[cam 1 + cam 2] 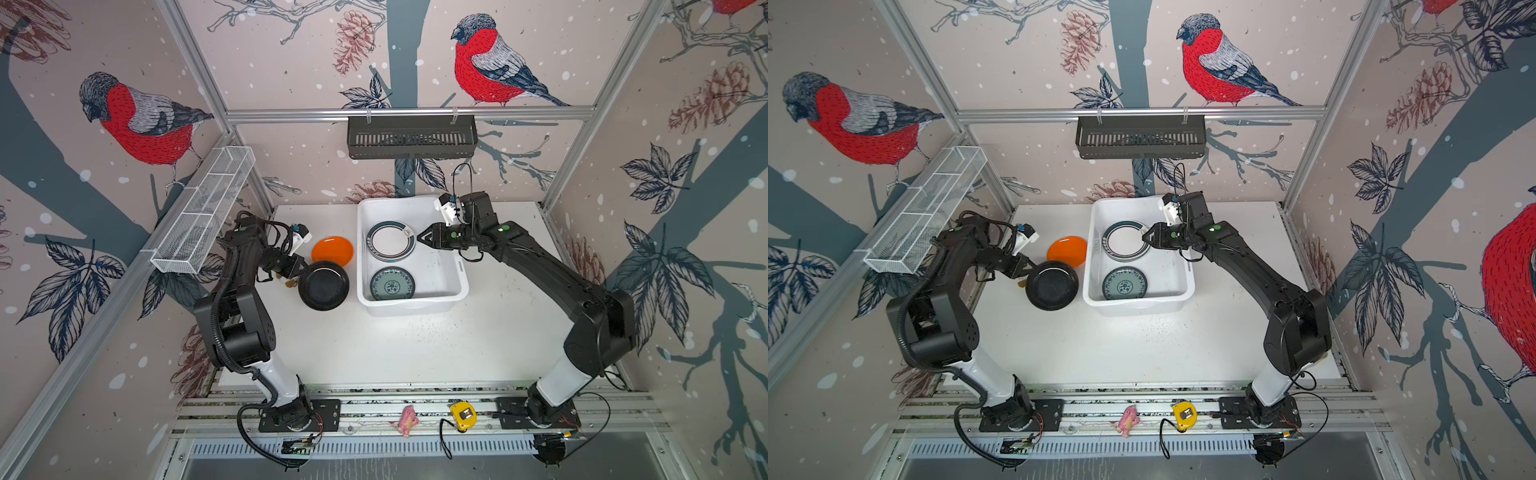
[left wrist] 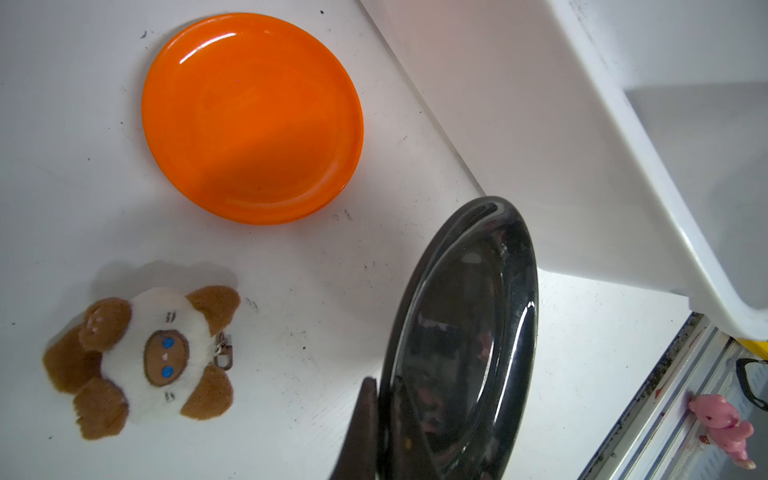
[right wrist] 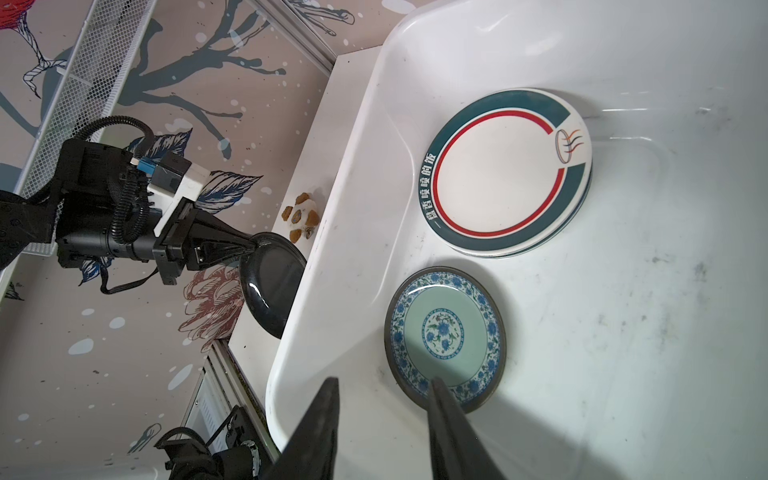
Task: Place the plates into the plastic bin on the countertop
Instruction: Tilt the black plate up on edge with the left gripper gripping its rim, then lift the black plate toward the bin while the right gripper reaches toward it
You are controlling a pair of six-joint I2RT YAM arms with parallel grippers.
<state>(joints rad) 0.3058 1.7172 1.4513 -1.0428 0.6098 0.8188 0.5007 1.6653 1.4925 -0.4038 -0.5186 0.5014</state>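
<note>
Both top views: banded plates (image 1: 391,241), teal plate (image 1: 392,284) in bin, parted right tool (image 1: 419,240) above bin; left tool (image 1: 301,276) clamps black plate (image 1: 323,286), orange plate (image 1: 332,250) waiting beside it.

The left arm (image 1: 239,307) rises from its base at the near edge with the elbow bent high and the forearm reaching inward. Its wrist is rolled, so the left pincer (image 1: 302,270) grips the rim of the black plate (image 1: 326,287) edgewise, jaws clamped, holding it tilted. The right arm (image 1: 548,270) stretches long toward the far middle. The right pincer (image 1: 420,240) points toward the left arm's side, jaws parted and empty.
</note>
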